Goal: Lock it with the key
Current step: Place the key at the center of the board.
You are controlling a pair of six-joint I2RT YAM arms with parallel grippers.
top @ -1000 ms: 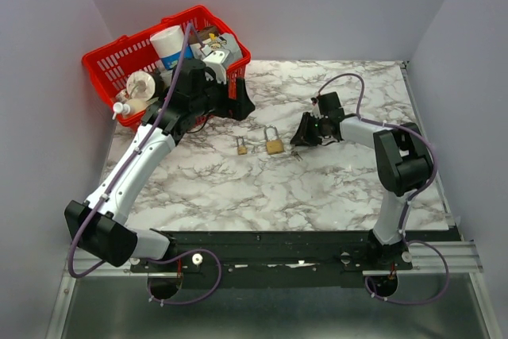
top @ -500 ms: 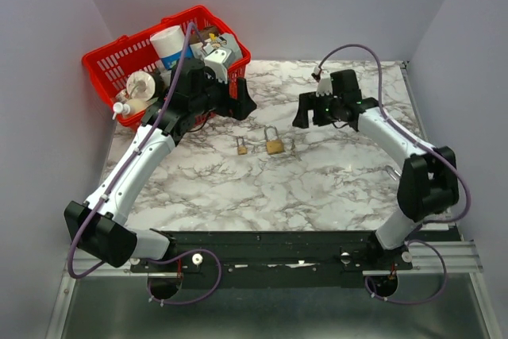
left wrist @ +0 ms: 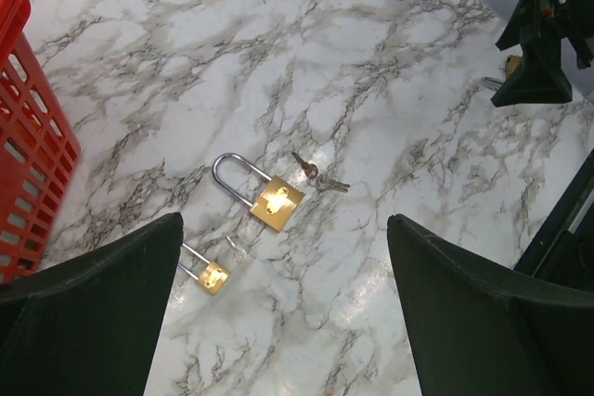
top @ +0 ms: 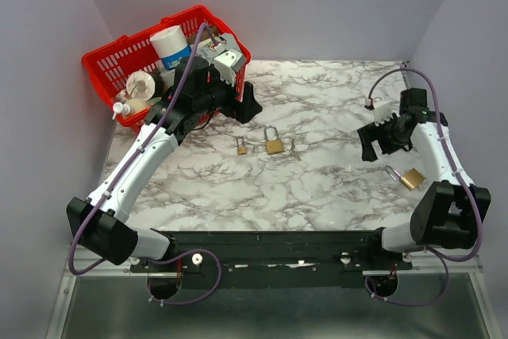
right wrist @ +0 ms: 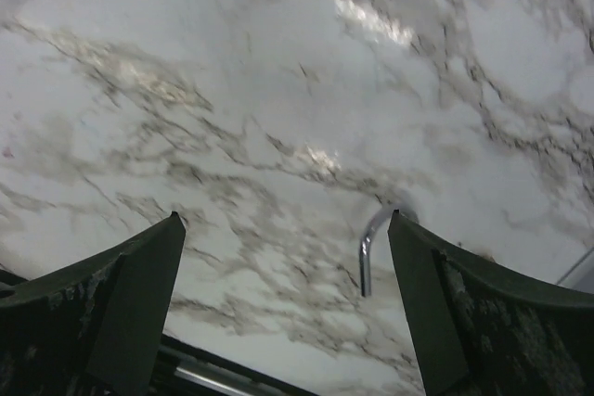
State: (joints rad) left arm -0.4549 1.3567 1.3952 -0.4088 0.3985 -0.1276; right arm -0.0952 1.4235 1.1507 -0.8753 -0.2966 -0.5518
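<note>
Just ahead of the right end effector [right wrist: 283, 220], spread and empty, a padlock [right wrist: 368, 252] shows only its shackle. The keys [left wrist: 320, 179] lie well off, below the left end effector [left wrist: 283, 222], likewise spread. Whichever takes them should probably pinch the bow low against the desk [left wrist: 390, 62], leaving the blade free.

No text can be read anywhere. The packages [top: 168, 44] in the red basket [top: 107, 69] perhaps carry labels, too small to tell.

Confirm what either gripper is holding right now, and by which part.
Nothing held. Left gripper and right gripper are both open and empty; the keys lie loose on the table beside a padlock.
</note>
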